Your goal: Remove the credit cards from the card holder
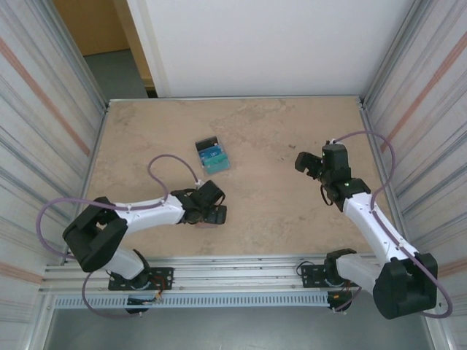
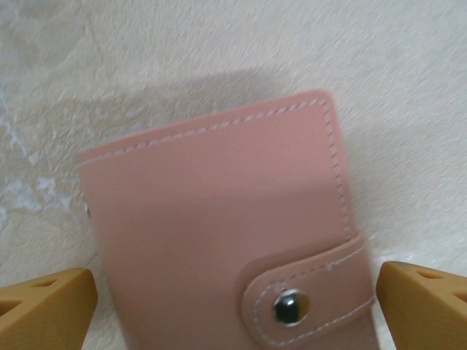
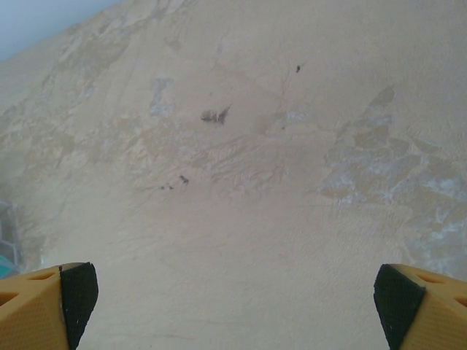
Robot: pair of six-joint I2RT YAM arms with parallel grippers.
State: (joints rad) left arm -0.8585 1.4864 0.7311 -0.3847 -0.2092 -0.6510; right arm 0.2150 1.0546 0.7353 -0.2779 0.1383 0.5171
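The salmon-pink card holder (image 2: 219, 226) lies flat on the table, folded, its tab held by a metal snap (image 2: 290, 307). My left gripper (image 2: 233, 310) is open right over it, one orange finger (image 2: 47, 306) at each side edge of the holder, neither one pressing it. From above, that gripper (image 1: 210, 210) is low at the front left of the table. A clear plastic box of blue and teal things lies a little beyond it. My right gripper (image 1: 309, 162) hovers open on the right with nothing between its fingers (image 3: 66, 295).
The marbled beige tabletop (image 1: 270, 131) is walled by metal panels left and right and a white board at the back. A few dark specks (image 3: 215, 115) mark the surface below the right gripper. A teal sliver (image 3: 6, 259) shows at the right wrist view's left edge.
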